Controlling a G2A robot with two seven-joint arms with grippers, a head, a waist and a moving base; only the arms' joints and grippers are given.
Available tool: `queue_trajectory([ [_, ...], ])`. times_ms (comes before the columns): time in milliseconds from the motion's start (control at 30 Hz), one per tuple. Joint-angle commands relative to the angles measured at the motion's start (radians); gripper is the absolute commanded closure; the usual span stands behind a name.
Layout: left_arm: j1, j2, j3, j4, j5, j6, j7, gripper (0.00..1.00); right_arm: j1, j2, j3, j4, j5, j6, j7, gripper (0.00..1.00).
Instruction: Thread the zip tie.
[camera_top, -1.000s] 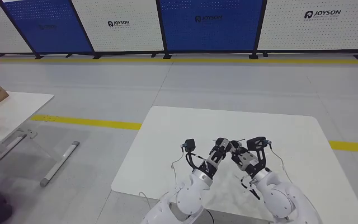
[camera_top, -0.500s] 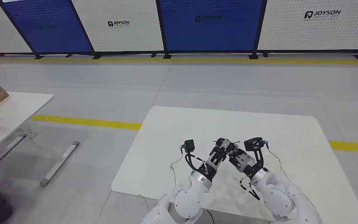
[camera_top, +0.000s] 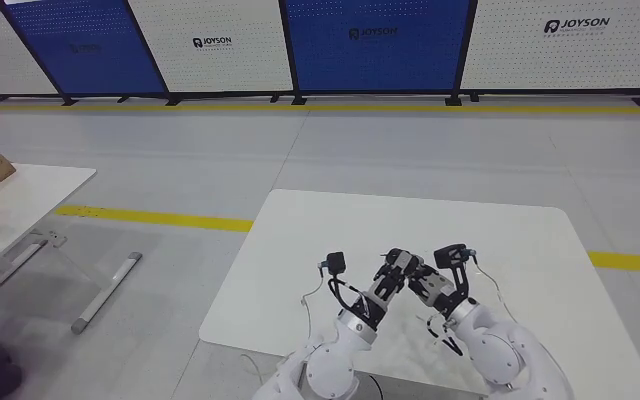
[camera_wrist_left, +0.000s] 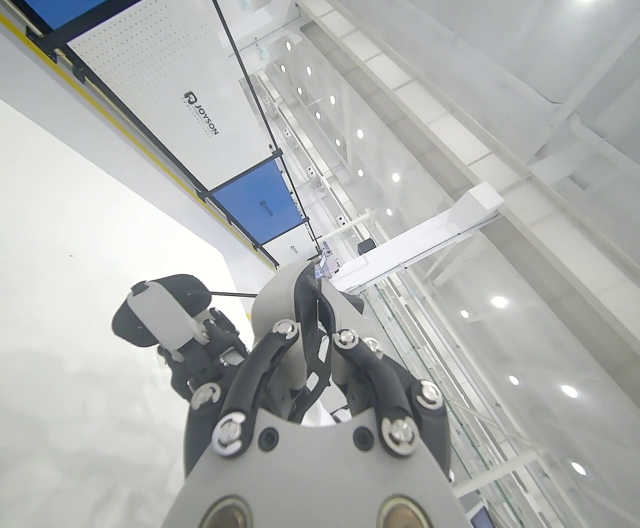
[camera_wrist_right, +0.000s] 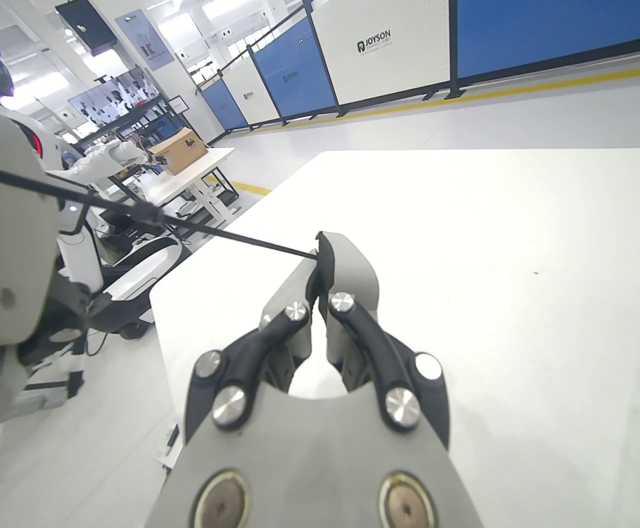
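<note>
Right gripper (camera_wrist_right: 318, 260) has its two fingers pressed together on one end of a thin black plastic zip tie (camera_wrist_right: 225, 233), the black pads meeting with no gap between them. From that pinch the zip tie runs as a taut straight line to the left, towards the left arm, with a slightly thicker lump partway along it; whether that lump is the tie's head cannot be told. Left gripper (camera_wrist_left: 312, 280) also has its fingers closed, pad against pad, and in the left wrist view the zip tie (camera_wrist_left: 230, 294) reaches one of its grey fingers and passes out of sight behind it, so the exact point of its grip is hidden. In the top view the left gripper (camera_top: 397, 266) and the right gripper (camera_top: 422, 277) sit tip to tip, just beside each other, over the near middle of the white rectangular table (camera_top: 420, 220), with the zip tie spanning the short gap between them, clear of the tabletop. Beyond the table's far edge stands a row of blue and white perforated panels (camera_top: 380, 40). A yellow floor line (camera_top: 150, 217) runs off to the left, towards a second white table (camera_top: 40, 190) bearing a brown cardboard box (camera_wrist_right: 177, 150).
</note>
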Motion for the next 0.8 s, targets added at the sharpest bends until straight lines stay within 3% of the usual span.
queue_trajectory([
  [0, -0.003, -0.001, -0.007, 0.007, -0.006, 0.012, 0.018, 1.0, -0.002, -0.001, 0.001, -0.005, 0.008, 0.001, -0.015, 0.51],
  [33, -0.006, -0.002, -0.007, 0.01, -0.008, 0.019, 0.027, 1.0, -0.004, 0.0, 0.003, -0.007, 0.01, 0.003, -0.022, 0.0],
  [267, -0.032, -0.01, -0.022, 0.05, -0.04, 0.047, 0.114, 1.0, -0.045, 0.004, 0.065, -0.048, 0.051, 0.022, -0.125, 0.0],
  [400, -0.034, -0.011, -0.047, 0.068, -0.07, 0.046, 0.138, 1.0, -0.089, 0.011, 0.135, -0.083, 0.133, -0.007, -0.183, 0.0],
  [500, -0.028, -0.01, -0.071, 0.075, -0.087, 0.044, 0.147, 1.0, -0.127, 0.017, 0.204, -0.104, 0.229, -0.039, -0.209, 0.0],
  [667, -0.028, -0.008, -0.101, 0.095, -0.111, 0.053, 0.147, 1.0, -0.199, 0.031, 0.338, -0.129, 0.406, -0.042, -0.238, 0.0],
  [767, -0.029, -0.008, -0.109, 0.107, -0.118, 0.056, 0.147, 1.0, -0.246, 0.039, 0.421, -0.126, 0.444, -0.042, -0.277, 0.0],
])
